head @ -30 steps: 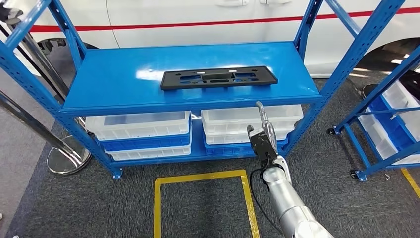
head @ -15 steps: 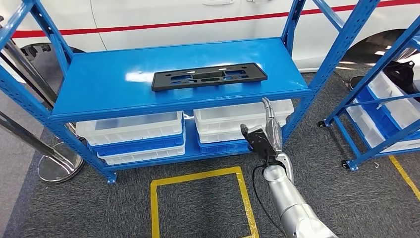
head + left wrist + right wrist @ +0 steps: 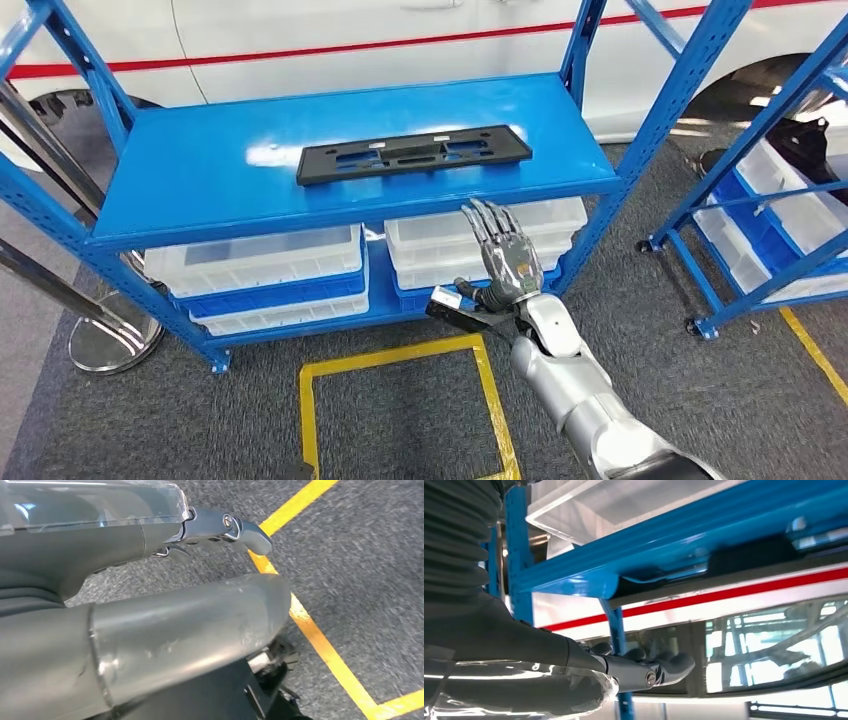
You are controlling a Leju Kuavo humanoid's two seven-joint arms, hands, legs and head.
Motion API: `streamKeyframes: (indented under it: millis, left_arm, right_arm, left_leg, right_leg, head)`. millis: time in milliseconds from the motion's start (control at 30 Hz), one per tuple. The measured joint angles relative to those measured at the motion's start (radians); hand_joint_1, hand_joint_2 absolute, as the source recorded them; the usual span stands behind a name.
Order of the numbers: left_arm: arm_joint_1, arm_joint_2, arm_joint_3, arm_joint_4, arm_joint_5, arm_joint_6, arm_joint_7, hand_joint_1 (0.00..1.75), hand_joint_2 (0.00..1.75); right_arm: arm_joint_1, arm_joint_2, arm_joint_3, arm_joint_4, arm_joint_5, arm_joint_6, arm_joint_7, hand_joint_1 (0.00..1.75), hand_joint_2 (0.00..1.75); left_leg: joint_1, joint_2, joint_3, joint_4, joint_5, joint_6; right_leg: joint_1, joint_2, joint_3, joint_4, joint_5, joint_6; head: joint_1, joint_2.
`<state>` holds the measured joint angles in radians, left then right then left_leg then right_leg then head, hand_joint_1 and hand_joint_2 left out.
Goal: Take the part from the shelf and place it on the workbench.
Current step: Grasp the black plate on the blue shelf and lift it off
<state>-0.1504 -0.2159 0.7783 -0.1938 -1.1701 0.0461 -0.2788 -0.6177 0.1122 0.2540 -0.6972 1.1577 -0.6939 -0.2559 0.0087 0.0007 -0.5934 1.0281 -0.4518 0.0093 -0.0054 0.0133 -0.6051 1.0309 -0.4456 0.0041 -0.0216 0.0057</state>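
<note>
Right hand [image 3: 505, 262] has turned since a second ago, its fingers now spread and holding nothing, raised just below the shelf's [image 3: 200, 190] front edge. Beyond it, the black part [image 3: 413, 154] lies flat on the shelf, untouched.

Black part [image 3: 414, 155] lies on blue shelf [image 3: 200, 190]; right hand [image 3: 507, 258] spread below, empty.
</note>
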Motion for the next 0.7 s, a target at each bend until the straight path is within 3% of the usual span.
streamKeyframes:
  millis: [100,200,233,267,300,367,433,500,600,633,700]
  left_arm:
    - [-0.001,-0.001,-0.003,-0.002,0.002,0.001,0.005,0.00,0.00]
    - [-0.005,-0.002,-0.004,-0.002,0.003,0.003,0.007,0.00,0.00]
    - [-0.006,-0.003,-0.004,-0.002,0.005,0.004,0.008,0.00,0.00]
    - [-0.006,-0.002,-0.004,-0.002,0.008,0.003,0.007,0.00,0.00]
    - [-0.006,-0.002,-0.004,-0.002,0.012,0.002,0.006,0.00,0.00]
    - [-0.006,-0.003,-0.004,-0.002,0.018,0.000,0.000,0.00,0.00]
    - [-0.008,-0.003,-0.004,-0.002,0.020,-0.004,-0.003,0.00,0.00]
    - [-0.010,-0.003,-0.004,-0.002,0.021,-0.006,-0.005,0.00,0.00]
    - [-0.012,-0.003,-0.004,-0.003,0.025,-0.009,-0.018,0.00,0.00]
    - [-0.013,-0.003,-0.004,-0.004,0.027,-0.010,-0.025,0.00,0.00]
    - [-0.013,-0.003,-0.004,-0.004,0.035,-0.014,-0.039,0.00,0.00]
  right_arm:
    - [-0.012,0.000,0.014,0.010,0.023,0.000,0.016,0.00,1.75]
    - [-0.022,0.000,0.022,0.021,0.016,0.004,0.015,0.00,1.75]
    - [-0.022,0.000,0.025,0.026,0.010,0.007,0.012,0.00,1.75]
    - [-0.022,0.000,0.027,0.030,0.002,0.011,0.008,0.00,1.75]
    - [-0.022,0.000,0.030,0.033,-0.004,0.015,0.005,0.00,1.75]
    - [-0.023,0.000,0.035,0.035,-0.012,0.022,-0.001,0.00,1.75]
    - [-0.024,0.001,0.042,0.035,-0.018,0.028,-0.004,0.00,1.75]
    - [-0.023,0.003,0.047,0.035,-0.022,0.031,-0.006,0.00,1.75]
    - [-0.022,0.006,0.054,0.033,-0.030,0.034,-0.006,0.00,1.75]
    - [-0.022,0.008,0.058,0.031,-0.036,0.037,-0.006,0.00,1.75]
    - [-0.017,0.012,0.064,0.023,-0.050,0.042,-0.004,0.00,1.75]
  left_leg:
    - [0.003,0.000,0.001,-0.008,0.008,0.018]
    - [0.004,0.003,0.002,-0.011,0.009,0.028]
    - [0.004,0.003,0.002,-0.010,0.009,0.029]
    - [0.004,0.003,0.002,-0.010,0.008,0.029]
    - [0.004,0.003,0.003,-0.010,0.008,0.029]
    - [0.004,0.002,0.008,-0.010,0.005,0.026]
    - [0.000,0.002,0.008,-0.008,0.002,0.018]
    - [-0.002,0.003,0.005,-0.008,0.001,0.008]
    - [-0.002,0.003,-0.001,0.012,-0.019,-0.006]
    - [-0.001,0.003,-0.017,0.051,-0.043,-0.010]
    - [0.001,0.002,-0.076,0.180,-0.106,-0.015]
  right_leg:
    - [-0.004,-0.003,-0.013,0.027,-0.021,0.016]
    - [-0.008,-0.006,-0.093,0.195,-0.105,0.028]
    - [-0.008,-0.007,-0.122,0.251,-0.122,0.030]
    - [-0.009,-0.007,-0.136,0.275,-0.120,0.031]
    - [-0.009,-0.007,-0.131,0.261,-0.099,0.030]
    - [-0.008,-0.009,-0.075,0.138,-0.028,0.023]
    - [-0.002,-0.012,-0.023,0.027,0.009,0.013]
    - [0.003,-0.011,-0.014,0.001,0.008,0.005]
    - [-0.003,-0.009,-0.009,-0.007,0.012,-0.013]
    - [-0.005,-0.009,-0.007,-0.010,0.013,-0.019]
    - [-0.004,-0.010,-0.005,-0.010,0.012,-0.027]
  head:
    - [0.000,0.000]
    - [0.000,0.000]
    - [0.000,0.000]
    - [0.000,0.000]
    - [0.001,0.000]
    - [0.001,0.000]
    - [0.000,0.000]
    - [0.000,0.000]
    - [0.000,0.000]
    - [0.000,0.000]
    - [0.000,0.000]
